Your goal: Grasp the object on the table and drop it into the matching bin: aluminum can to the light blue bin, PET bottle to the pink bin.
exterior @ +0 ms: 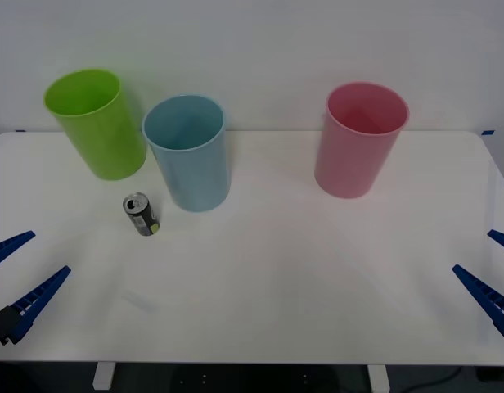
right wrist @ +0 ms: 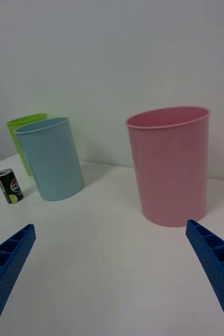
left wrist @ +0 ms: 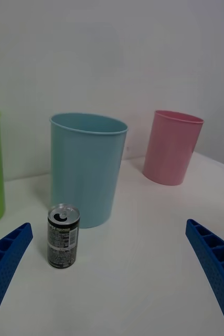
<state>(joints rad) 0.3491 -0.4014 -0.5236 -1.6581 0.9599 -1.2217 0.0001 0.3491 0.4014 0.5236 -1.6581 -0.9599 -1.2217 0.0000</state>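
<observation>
Left gripper (exterior: 15,277) spread wide; aluminum can (exterior: 141,214) stands ahead, just beside light blue bin (exterior: 186,152). Risk: finger clips can, topples it. Right gripper (exterior: 491,274) apart, idle

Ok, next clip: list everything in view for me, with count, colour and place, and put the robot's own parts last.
Table: one, white, spans the front view, carries everything.
Can: one, dark with a silver top, upright on the table, in front of the gap between the green and light blue bins, touching neither.
Green bin: one, lime green, back left.
Light blue bin: one, light blue, just right of the green bin and nearer the robot.
Pink bin: one, pink, back right, apart from the others.
Left hand: one, blue fingers, open, at the near left edge, holding nothing.
Right hand: one, blue fingers, open, at the near right edge, holding nothing.
</observation>
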